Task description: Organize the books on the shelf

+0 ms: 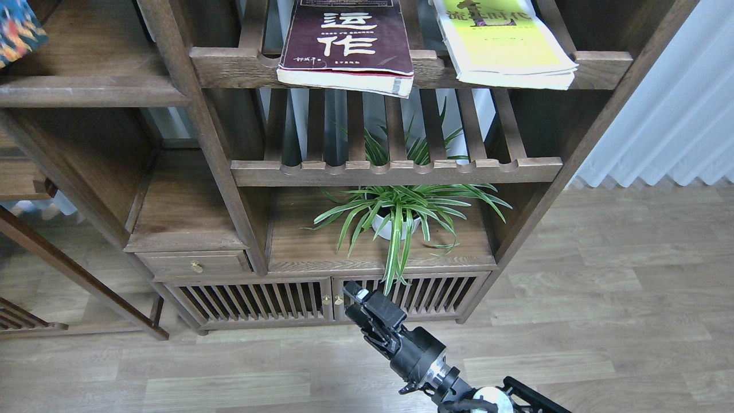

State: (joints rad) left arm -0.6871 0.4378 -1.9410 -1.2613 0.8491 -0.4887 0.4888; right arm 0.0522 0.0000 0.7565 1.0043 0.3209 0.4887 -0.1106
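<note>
The maroon book [350, 43] with big white Chinese characters lies flat on the top slatted shelf and overhangs its front rail. The yellow-cream book [504, 49] lies flat to its right on the same slatted shelf, also overhanging. A corner of a book with a blue-orange picture [17, 31] shows at the top left, over the solid flat dark-brown shelf [86, 92] with a scuffed front edge. My right gripper [356, 298] is low, in front of the cabinet doors and far below all the books, holding nothing. Its fingers look dark, and how far they are open cannot be told. My left gripper is out of view.
A spider plant in a white pot [395, 215] stands on the lower board, its leaves reaching through the middle slatted shelf [395, 171]. Below are a small drawer [196, 265] and slatted cabinet doors [252, 301]. A white curtain [671, 115] hangs at the right over wooden floor.
</note>
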